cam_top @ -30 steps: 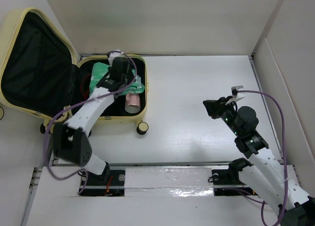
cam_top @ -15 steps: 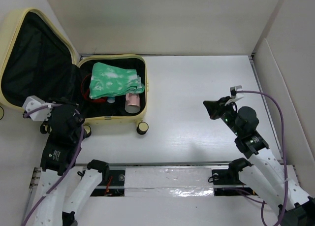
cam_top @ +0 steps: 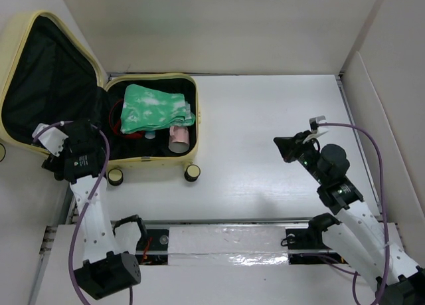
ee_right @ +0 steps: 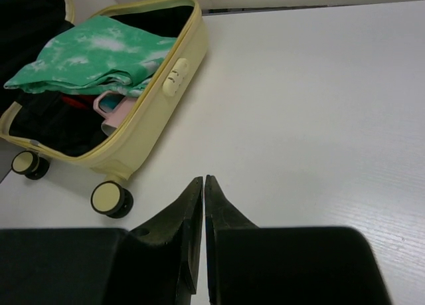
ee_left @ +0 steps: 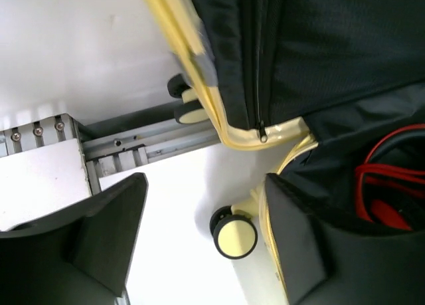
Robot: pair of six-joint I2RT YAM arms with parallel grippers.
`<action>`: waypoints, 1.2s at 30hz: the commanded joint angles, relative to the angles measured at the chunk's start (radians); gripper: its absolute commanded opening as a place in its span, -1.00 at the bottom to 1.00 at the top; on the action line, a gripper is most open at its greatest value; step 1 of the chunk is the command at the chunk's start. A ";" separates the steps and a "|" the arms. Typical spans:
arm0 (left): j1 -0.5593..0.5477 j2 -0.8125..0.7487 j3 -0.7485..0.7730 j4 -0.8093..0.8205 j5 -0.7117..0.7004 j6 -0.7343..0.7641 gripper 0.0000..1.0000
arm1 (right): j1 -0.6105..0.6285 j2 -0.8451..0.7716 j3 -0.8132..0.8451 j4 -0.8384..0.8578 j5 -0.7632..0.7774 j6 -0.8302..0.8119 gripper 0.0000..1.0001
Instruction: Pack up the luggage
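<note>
1. Pale yellow hard-shell luggage point(cam_top: 159, 161) at the far left corner of the bench point(cam_top: 265, 132), lying open, lid leaning out past the left edge, black lining exposed.
2. Combination lock point(ee_right: 174, 77) on the right wall; digits too small to read.
3. Inside the base half: green-and-white tie-dye cloth point(cam_top: 154, 109) on top, pink cup point(cam_top: 178, 137) on its side just beside it toward the near wall, red cable point(ee_left: 392, 179) along the left side.
4. Two black-and-cream wheels point(cam_top: 192, 173) under the near wall, resting on the bench.
5. Left claw point(ee_left: 206, 199) open, gripping nothing, high at the near left corner of the luggage by the hinge. One finger over bare bench, the other over the yellow rim and lining. Zipper pull point(ee_left: 263, 133) just beyond.
6. Silver rail point(ee_left: 153, 142) along the left edge of the bench, passing under the lid.
7. Right claw point(ee_right: 204, 182) closed, fingertips pressed together, gripping nothing. Above bare bench in the right half, well apart from the luggage, pointed toward it.
8. Purple cable point(cam_top: 372, 145) looped along the right arm.
</note>
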 commanded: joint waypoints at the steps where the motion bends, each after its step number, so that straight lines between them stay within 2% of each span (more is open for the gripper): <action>1: 0.015 -0.036 0.014 0.018 -0.013 0.022 0.45 | 0.005 -0.008 0.051 0.011 -0.006 -0.018 -0.79; 3: 0.015 0.008 0.031 0.015 -0.048 -0.008 0.53 | 0.014 -0.001 0.053 0.010 -0.017 -0.021 -0.78; 8: 0.015 0.171 0.215 -0.071 -0.254 -0.034 0.50 | 0.014 0.024 0.059 0.013 -0.038 -0.027 -0.78; 10: 0.031 0.221 0.255 -0.048 -0.252 -0.001 0.50 | 0.023 0.032 0.064 0.010 -0.044 -0.029 -0.77; 11: 0.088 0.237 0.265 -0.038 -0.170 0.016 0.48 | 0.023 0.033 0.062 0.013 -0.043 -0.029 -0.78; 12: 0.182 0.249 0.269 -0.033 -0.101 0.013 0.41 | 0.023 0.033 0.061 0.017 -0.037 -0.029 -0.77; 14: 0.183 0.248 0.250 0.001 -0.029 0.025 0.30 | 0.033 0.042 0.062 0.016 -0.031 -0.030 -0.77; 17: 0.183 0.245 0.235 0.013 -0.048 0.029 0.20 | 0.057 0.059 0.070 0.011 -0.024 -0.035 -0.77; 20: 0.183 0.283 0.284 -0.008 -0.064 0.027 0.04 | 0.089 0.074 0.068 0.020 0.011 -0.038 -0.77; 21: 0.183 0.291 0.301 -0.011 -0.064 0.024 -0.10 | 0.098 0.081 0.070 0.022 0.023 -0.039 -0.77; 23: 0.183 0.323 0.353 -0.022 -0.044 0.030 -0.24 | 0.124 0.099 0.082 0.013 0.035 -0.049 -0.77; 24: 0.183 0.326 0.359 -0.019 -0.044 0.032 -0.42 | 0.135 0.104 0.087 0.010 0.054 -0.052 -0.77; 26: 0.183 0.324 0.353 -0.007 -0.026 0.033 -0.64 | 0.151 0.107 0.088 0.008 0.074 -0.058 -0.77; 27: 0.183 0.318 0.344 0.001 -0.013 0.035 -0.86 | 0.161 0.107 0.090 0.008 0.091 -0.058 -0.77; 28: 0.192 0.292 0.312 0.015 0.007 0.036 -0.99 | 0.161 0.108 0.090 0.007 0.095 -0.056 -0.77; 30: 0.162 0.269 0.283 0.057 0.079 0.053 -1.00 | 0.161 0.111 0.088 0.011 0.103 -0.055 -0.77; 32: 0.096 0.225 0.241 0.108 0.056 0.075 -1.00 | 0.161 0.124 0.087 0.019 0.106 -0.050 -0.77; 36: -0.062 0.153 0.197 0.160 0.102 0.061 -1.00 | 0.171 0.140 0.090 0.019 0.101 -0.047 -0.76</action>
